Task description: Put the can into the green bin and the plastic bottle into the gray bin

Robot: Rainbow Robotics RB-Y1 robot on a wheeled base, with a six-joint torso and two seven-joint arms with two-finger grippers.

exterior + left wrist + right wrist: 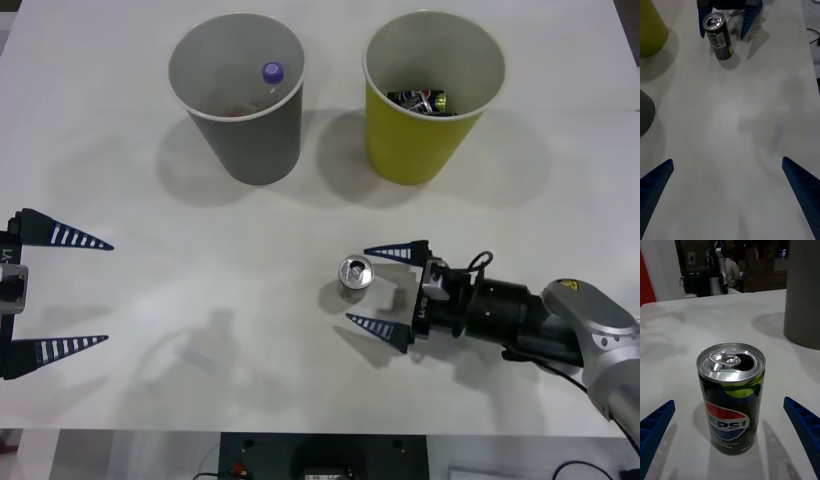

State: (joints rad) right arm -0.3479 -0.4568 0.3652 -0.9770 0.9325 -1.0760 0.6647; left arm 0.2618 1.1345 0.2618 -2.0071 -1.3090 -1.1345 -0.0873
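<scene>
Currently the white desk [120, 180] carries two large bins at its far side: the gray bin [240, 90] on the robot's left, with the plastic bottle [272, 73] already inside, blue-purple cap up, and the green bin [432, 95] on the right, holding a dark can with green marks [420, 99].

Right gripper [385, 295] lies low over the desk, fingers spread, the Pepsi can [355, 277] upright between them and touching neither. Left gripper [60, 290] hangs spread near the left desk edge, well apart.

Risks, as judged:
- Uneven closing: one finger meets the can first and tips or skids it. The can is open, thin-walled, likely light.
- Hard squeeze could dent it.
- On the carry, the green bin's near rim stands in the path; too low a lift could knock the bin.
- The can already inside may stop a clean drop.
</scene>
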